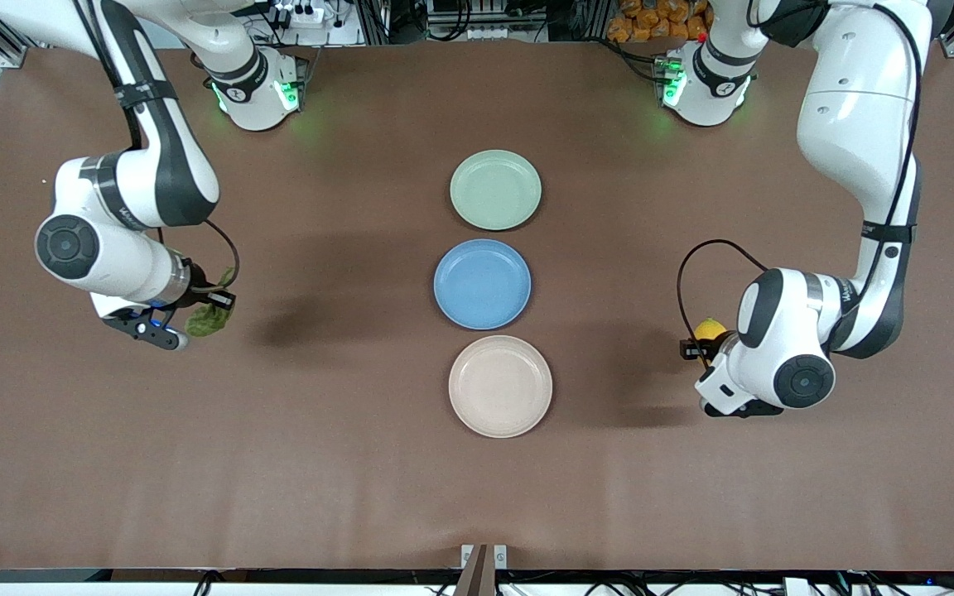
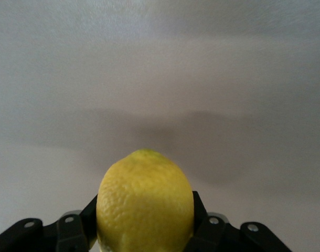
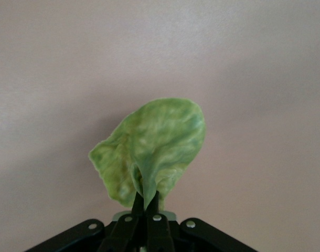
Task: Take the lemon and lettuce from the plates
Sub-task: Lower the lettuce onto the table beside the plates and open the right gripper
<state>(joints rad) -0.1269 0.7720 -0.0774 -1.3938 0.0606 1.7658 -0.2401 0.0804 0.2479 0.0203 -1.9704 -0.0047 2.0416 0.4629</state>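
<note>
Lemon point(image 2: 145, 202) sits clamped in the left gripper point(image 1: 705, 352), up in the air over bare table point(image 1: 361, 497) toward the left arm's end, well apart from the plates. Long axis points straight out from the fingers. Lettuce point(image 3: 152, 152) is pinched at its edge by the right gripper point(image 1: 195, 319), leaf sticking out past the tips, over bare table at the right arm's end. Mint plate point(image 1: 495, 189), blue plate point(image 1: 482, 284), cream plate point(image 1: 500, 386) lie empty btwn the two arms. Both picks look done; what's left is prob. a set-down, straight below each hand.

Right pincer point(image 3: 146, 207) pinched tight on lettuce point(image 3: 152, 149) edge; leaf held above bare table point(image 3: 55, 63).
</note>
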